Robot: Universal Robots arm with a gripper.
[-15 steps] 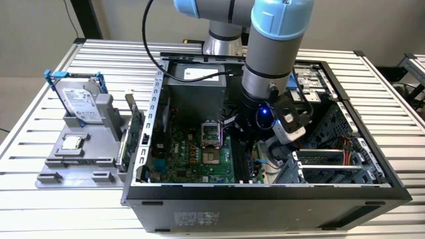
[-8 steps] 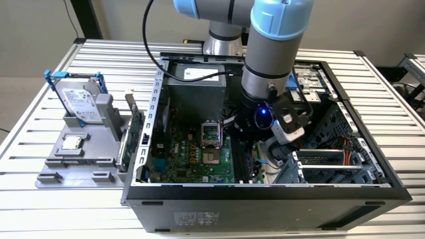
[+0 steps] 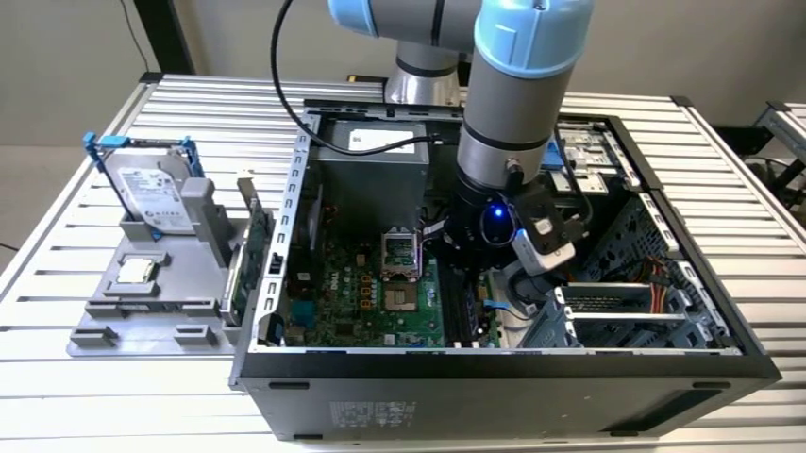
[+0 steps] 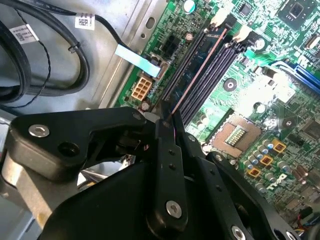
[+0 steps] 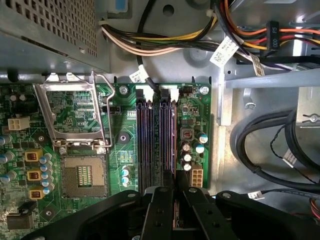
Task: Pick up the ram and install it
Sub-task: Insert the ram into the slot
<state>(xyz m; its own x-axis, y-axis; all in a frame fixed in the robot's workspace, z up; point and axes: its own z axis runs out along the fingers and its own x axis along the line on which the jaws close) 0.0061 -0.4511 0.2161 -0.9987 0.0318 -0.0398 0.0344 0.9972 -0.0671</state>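
Black tool (image 4: 167, 125) pinches the ram (image 4: 197, 70) over its motherboard slot (image 5: 167, 135); I judge it needs straight, even pressing.

Arm (image 3: 511, 113) bent steeply downward, gripper (image 4: 170, 117) (fingers nearly together) pointing down.

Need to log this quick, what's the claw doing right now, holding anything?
Claw: closed on the ram, which stands on edge in a memory slot of the motherboard.
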